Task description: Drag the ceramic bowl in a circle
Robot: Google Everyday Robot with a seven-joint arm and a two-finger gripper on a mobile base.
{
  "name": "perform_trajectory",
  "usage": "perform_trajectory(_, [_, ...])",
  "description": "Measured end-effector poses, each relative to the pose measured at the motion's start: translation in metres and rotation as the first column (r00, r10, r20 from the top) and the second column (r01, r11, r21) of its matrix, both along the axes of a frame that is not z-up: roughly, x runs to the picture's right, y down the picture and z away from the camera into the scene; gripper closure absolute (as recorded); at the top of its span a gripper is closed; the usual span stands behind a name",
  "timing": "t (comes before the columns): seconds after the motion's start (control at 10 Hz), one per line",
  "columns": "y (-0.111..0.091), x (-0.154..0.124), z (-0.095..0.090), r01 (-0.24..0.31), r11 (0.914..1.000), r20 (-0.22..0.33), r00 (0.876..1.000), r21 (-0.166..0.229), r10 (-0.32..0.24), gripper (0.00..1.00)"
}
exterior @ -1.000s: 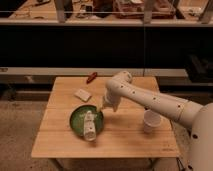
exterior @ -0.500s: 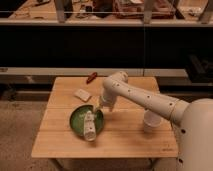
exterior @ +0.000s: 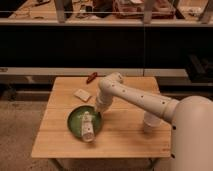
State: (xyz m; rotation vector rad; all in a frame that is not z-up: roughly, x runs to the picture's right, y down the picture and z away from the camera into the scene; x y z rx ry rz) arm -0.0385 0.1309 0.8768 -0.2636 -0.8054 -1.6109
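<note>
The ceramic bowl is wide, shallow and green, and sits on the wooden table left of centre. A whitish cylindrical bottle-like object lies in it, its near end sticking out over the front rim. My white arm reaches in from the right and bends down. The gripper is at the bowl's right rim, touching or just above it. A small white cup stands to the right, partly behind my arm.
A small red object lies near the table's back edge. A flat whitish piece lies just behind the bowl. Dark shelving and a counter stand behind the table. The floor lies to the left.
My arm's elbow has shifted a little to the left. The gripper stays at the bowl's right rim, and the bowl has edged slightly left with it.
</note>
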Motion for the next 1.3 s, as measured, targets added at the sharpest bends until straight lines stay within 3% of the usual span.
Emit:
perform_trajectory(0.3, [0.004, -0.001, 0.008, 0.004, 0.9999, -0.005, 1.000, -0.013, -0.004, 0.69])
perform_trajectory(0.6, [0.003, 0.010, 0.013, 0.006, 0.9999, -0.026, 1.000, -0.008, -0.006, 0.97])
perform_trajectory(0.7, [0.005, 0.019, 0.014, 0.007, 1.0000, -0.036, 0.999, -0.008, -0.007, 1.00])
perform_trajectory(1.0, [0.023, 0.051, 0.010, 0.005, 0.9997, -0.081, 0.997, -0.023, -0.007, 1.00])
perform_trajectory(1.3, [0.037, 0.085, -0.002, 0.007, 0.9999, -0.122, 0.992, -0.009, -0.008, 1.00])
